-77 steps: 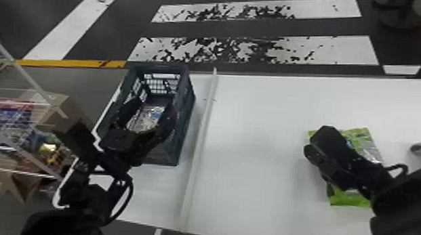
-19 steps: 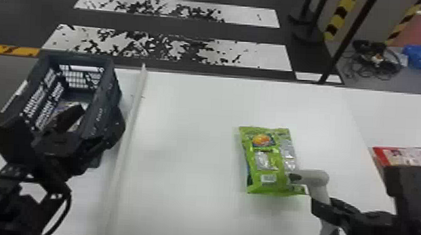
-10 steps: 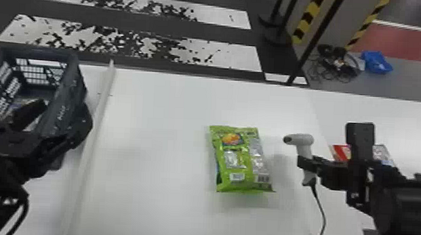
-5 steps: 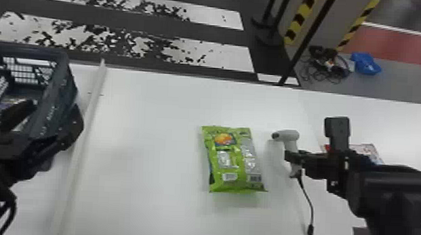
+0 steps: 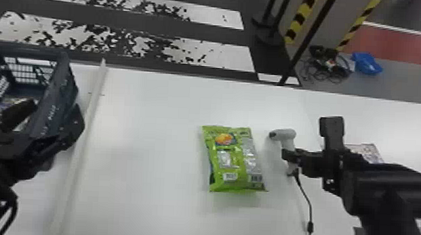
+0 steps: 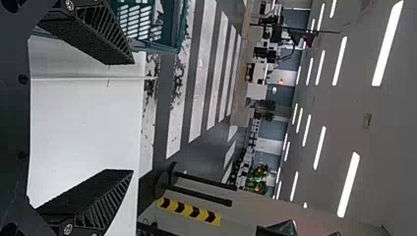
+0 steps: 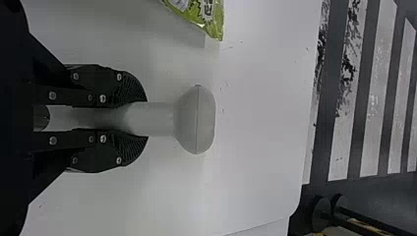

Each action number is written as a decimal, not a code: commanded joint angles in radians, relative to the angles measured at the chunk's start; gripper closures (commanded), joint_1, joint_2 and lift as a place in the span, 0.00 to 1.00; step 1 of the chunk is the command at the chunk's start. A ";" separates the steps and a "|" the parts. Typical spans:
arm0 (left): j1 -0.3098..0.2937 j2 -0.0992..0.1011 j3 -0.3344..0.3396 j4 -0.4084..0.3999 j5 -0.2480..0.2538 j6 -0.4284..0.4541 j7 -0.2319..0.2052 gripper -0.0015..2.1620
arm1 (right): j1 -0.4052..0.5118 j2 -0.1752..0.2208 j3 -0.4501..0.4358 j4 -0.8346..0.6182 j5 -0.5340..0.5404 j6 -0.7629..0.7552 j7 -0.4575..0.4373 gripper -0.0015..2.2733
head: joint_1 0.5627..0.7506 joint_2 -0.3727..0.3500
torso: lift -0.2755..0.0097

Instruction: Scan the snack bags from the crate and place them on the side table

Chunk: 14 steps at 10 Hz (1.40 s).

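My right gripper [image 5: 291, 156] is starting to open around the handle of the white scanner [image 5: 286, 135], right of the green snack bag [image 5: 233, 159], which lies flat on the white table. In the right wrist view the fingers of my right gripper [image 7: 133, 119] are on both sides of the scanner [image 7: 195, 119], with a corner of the snack bag [image 7: 209, 19] beyond. My left gripper [image 5: 55, 119] is parked over the near side of the dark crate [image 5: 56, 95], where a snack bag [image 5: 15, 101] partly shows. The left wrist view has my left gripper [image 6: 129, 117] open with nothing between its fingers.
A white strip [image 5: 83, 133] crosses the table between crate and green bag. The scanner's cable [image 5: 306, 197] runs to the table's near edge. Another package [image 5: 367, 153] lies partly behind the right arm. A dark pole [image 5: 304, 41] stands past the far edge.
The right arm has come from over the green bag to the scanner and its gripper is starting to open around it; the scanner stands more upright. The head view has swung right, shifting the crate and bag leftward.
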 commanded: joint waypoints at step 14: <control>0.006 -0.003 -0.003 -0.005 0.002 -0.002 -0.002 0.04 | 0.202 0.026 -0.172 -0.273 -0.406 0.232 0.148 0.05 | 0.70 0.33 | 0.64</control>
